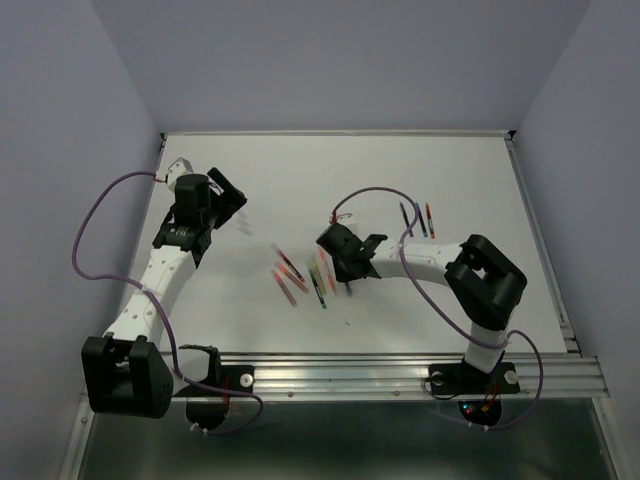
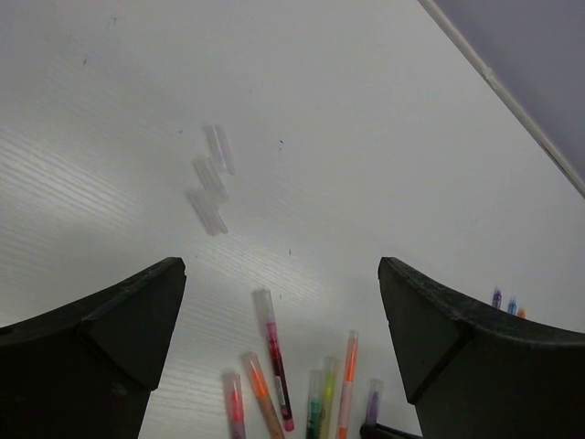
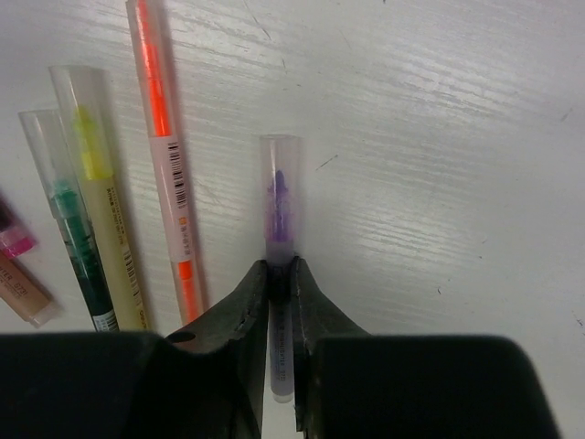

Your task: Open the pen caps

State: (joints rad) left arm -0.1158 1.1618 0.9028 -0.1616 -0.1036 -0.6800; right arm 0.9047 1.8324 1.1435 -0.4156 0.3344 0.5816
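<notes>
Several capped pens (image 1: 300,275) lie fanned out mid-table, each with a clear cap over a coloured tip. My right gripper (image 3: 281,272) is shut on the barrel of the purple pen (image 3: 279,197), just behind its clear cap; the pen lies on the table. To its left lie an orange pen (image 3: 163,137), a yellow one (image 3: 96,183) and a green one (image 3: 73,238). In the top view the right gripper (image 1: 347,280) sits at the right edge of the fan. My left gripper (image 2: 281,274) hangs open above the table, back left of the pens (image 2: 274,366), holding nothing.
Three loose clear caps (image 2: 210,183) lie on the white table beyond the left gripper. Three more pens (image 1: 418,218) lie at the back right. A raised rail (image 1: 535,230) borders the table's right side, and walls enclose the back.
</notes>
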